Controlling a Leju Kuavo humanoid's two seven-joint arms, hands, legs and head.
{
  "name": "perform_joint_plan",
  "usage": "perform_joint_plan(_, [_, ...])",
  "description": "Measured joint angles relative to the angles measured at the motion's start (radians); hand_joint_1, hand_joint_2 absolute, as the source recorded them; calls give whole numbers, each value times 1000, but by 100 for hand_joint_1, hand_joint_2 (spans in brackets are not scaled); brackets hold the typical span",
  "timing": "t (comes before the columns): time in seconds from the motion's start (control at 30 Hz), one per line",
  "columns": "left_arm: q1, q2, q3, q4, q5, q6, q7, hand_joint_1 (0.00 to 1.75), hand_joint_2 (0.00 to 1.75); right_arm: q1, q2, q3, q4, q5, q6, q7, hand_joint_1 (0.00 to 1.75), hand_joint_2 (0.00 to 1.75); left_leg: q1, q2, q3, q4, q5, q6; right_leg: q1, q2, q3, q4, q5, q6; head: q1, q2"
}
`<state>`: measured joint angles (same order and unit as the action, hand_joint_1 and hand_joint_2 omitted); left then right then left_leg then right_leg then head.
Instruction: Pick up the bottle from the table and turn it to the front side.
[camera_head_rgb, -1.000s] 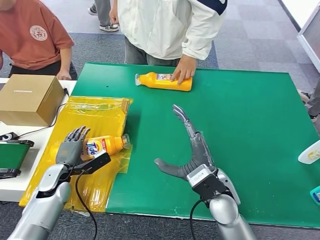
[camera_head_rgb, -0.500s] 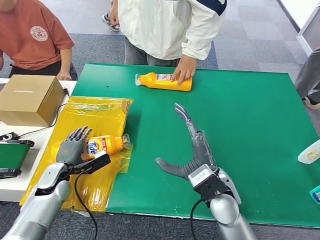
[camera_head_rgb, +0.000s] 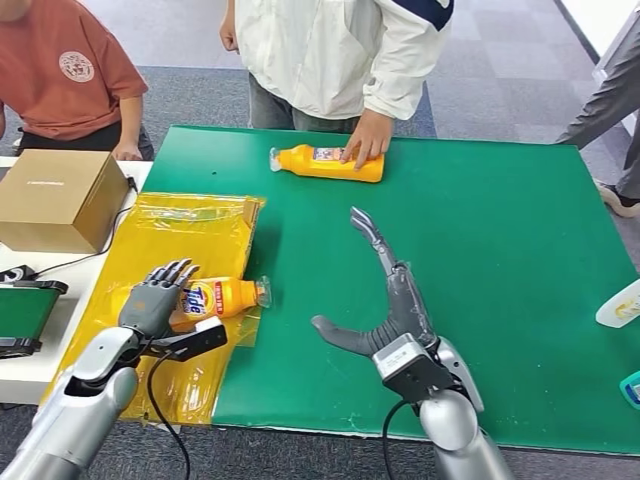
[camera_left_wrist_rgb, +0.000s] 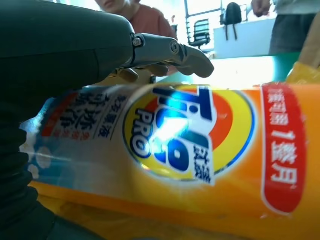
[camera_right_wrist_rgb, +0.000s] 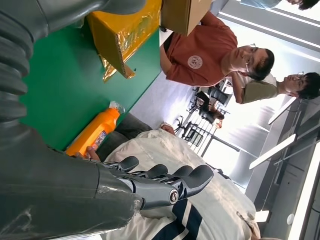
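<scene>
Rightward by a little is how the Tide bottle (camera_head_rgb: 219, 298) has travelled over the last second, its cap now reaching the edge of the yellow bag (camera_head_rgb: 181, 240) where the green mat (camera_head_rgb: 468, 260) begins, and the left hand (camera_head_rgb: 155, 300) has gone with it. That hand holds the bottle at its base end, fingers stretched over the top of the body, as the left wrist view confirms with the fingers above the logo. The bottle lies on its side, orange with a round blue, yellow and red logo and a red band of white characters, cap pointing toward the mat's middle. Judging by this, the pick-up is in hand and the turning is not finished; next the hand needs a firm enough hold to lift clear of the slippery bag and rotate the body without it sliding.

Farther right, the right hand (camera_head_rgb: 385, 295) hovers over the mat with fingers spread wide, holding nothing.

At the far edge, a person's hand (camera_head_rgb: 366, 137) rests on a second orange bottle (camera_head_rgb: 326, 163) lying flat.
</scene>
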<state>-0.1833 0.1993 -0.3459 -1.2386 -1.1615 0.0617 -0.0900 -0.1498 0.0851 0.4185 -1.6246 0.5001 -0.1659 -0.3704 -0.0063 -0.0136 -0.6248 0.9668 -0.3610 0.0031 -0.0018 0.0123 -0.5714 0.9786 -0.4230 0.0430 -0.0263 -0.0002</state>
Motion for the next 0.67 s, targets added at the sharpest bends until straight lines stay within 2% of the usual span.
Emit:
perform_joint_plan(0.47, [57, 74, -55, -289, -3, -14, 16, 0, 0, 47, 0, -35, -36, 41, -16, 2, 0, 175, 0, 0, -3, 0, 0, 0, 0, 0, -2, 0, -1, 0, 0, 0])
perform_joint_plan(0.67, [128, 88, -49, -409, 82, 9, -17, 0, 0, 73, 0, -55, -59, 60, -29, 2, 0, 175, 0, 0, -3, 0, -1, 0, 0, 0, -2, 0, -1, -1, 0, 0])
